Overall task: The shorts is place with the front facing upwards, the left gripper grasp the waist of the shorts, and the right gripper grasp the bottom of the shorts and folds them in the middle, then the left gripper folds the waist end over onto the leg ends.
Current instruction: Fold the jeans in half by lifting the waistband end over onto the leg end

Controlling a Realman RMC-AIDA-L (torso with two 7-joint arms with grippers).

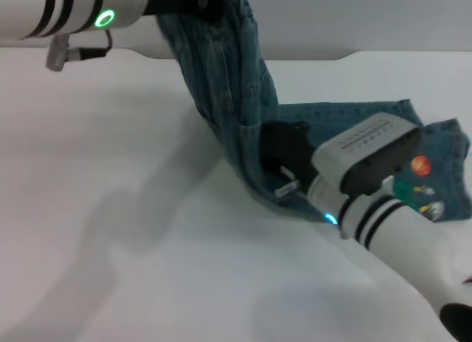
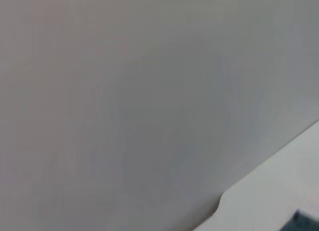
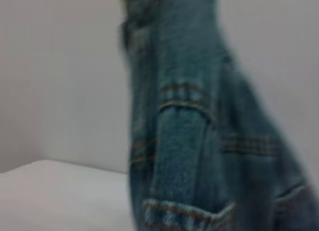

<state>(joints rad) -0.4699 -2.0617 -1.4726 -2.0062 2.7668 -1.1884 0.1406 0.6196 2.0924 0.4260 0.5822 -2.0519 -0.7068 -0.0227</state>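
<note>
Shorts (image 1: 228, 99): blue-green washed denim, orange-tan stitching, one end lifted high and hanging as a narrow column toward the table's far edge. Lower part bends at the table and lies flat to the right; colourful print (image 1: 419, 181) sits near that flat end.

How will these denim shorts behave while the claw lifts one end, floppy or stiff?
Probably floppy: the shorts hang in a limp, bent column from the left claw down to the table. Likely somewhat heavy for cloth, since the lifted part hangs taut. The end by the right claw lies flat, so it should drag rather than spring.
</note>
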